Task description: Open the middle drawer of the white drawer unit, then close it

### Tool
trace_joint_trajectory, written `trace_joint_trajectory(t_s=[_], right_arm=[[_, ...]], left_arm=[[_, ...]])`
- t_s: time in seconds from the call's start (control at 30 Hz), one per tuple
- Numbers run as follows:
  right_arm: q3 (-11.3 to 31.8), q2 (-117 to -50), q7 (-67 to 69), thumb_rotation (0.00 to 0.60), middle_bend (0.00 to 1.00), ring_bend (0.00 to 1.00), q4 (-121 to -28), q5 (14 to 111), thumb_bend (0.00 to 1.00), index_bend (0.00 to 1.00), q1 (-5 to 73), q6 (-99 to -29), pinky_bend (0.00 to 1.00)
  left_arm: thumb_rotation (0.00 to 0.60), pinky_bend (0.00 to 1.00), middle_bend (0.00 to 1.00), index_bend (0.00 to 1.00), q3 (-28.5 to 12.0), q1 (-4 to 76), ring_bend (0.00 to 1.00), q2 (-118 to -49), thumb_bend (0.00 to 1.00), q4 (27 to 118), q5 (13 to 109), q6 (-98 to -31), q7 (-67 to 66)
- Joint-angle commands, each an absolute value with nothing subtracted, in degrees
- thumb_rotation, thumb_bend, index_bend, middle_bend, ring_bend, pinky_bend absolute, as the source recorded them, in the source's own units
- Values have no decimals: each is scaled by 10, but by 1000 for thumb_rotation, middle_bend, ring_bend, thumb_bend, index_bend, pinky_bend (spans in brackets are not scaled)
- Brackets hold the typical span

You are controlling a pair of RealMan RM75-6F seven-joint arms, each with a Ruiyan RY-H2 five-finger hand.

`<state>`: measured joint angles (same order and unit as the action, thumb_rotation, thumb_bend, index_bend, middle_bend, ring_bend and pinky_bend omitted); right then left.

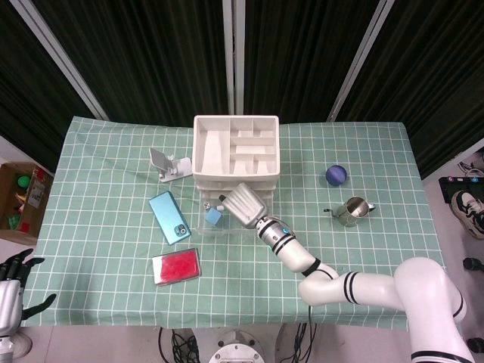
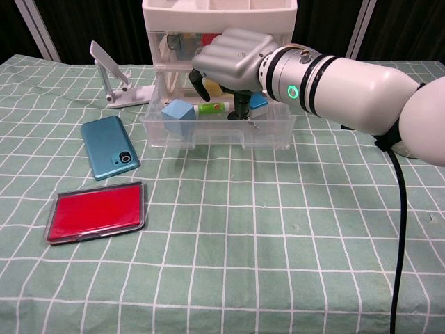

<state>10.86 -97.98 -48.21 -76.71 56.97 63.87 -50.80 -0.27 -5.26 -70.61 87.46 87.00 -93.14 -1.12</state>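
While the middle drawer (image 2: 217,129) stands pulled out — right hand (image 2: 233,60) fingers curl empty.

The drawer unit (image 1: 235,153) stands at the counter's (image 1: 113,227) back, its drawer (image 2: 217,129) pulled out, phone (image 2: 109,156) to its left.

The drawer unit (image 1: 235,151) is matt white plastic; its pulled-out drawer (image 2: 217,129) is clear, glossy plastic. A checked green cloth (image 1: 98,227) covers the surface. The right hand (image 2: 233,61) has a smooth, satin grey shell.
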Motion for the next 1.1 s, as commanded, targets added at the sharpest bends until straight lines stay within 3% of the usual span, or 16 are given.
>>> trace_joint_trajectory(t_s=[0.03,0.27,0.57,0.9,1.1], right_arm=[[112,-986,-473,600,954,964,-759,569,177,465,641,-505,970],[112,-995,-468,600,954,964,-743,564,205,466,648,-498,970],[109,-1003,-455,600,954,966,-728,570,369,513,650,-495,973],[106,-998,-432,600,961,972,-736,585,378,639,641,-504,979],[111,-975,-412,600,964,978,-775,607,385,660,627,-529,983]], left_arm=[[600,204,146,288,-3,-53,153,-706,0,874,870,-931,-11],[600,204,146,288,-3,-53,154,-706,0,873,869,-931,-5],[600,204,146,288,-2,-54,154,-706,0,869,870,-931,4],[600,204,146,288,-2,-56,154,-706,0,868,872,-934,6],[600,204,146,288,-3,-56,154,-703,0,870,874,-936,3]])
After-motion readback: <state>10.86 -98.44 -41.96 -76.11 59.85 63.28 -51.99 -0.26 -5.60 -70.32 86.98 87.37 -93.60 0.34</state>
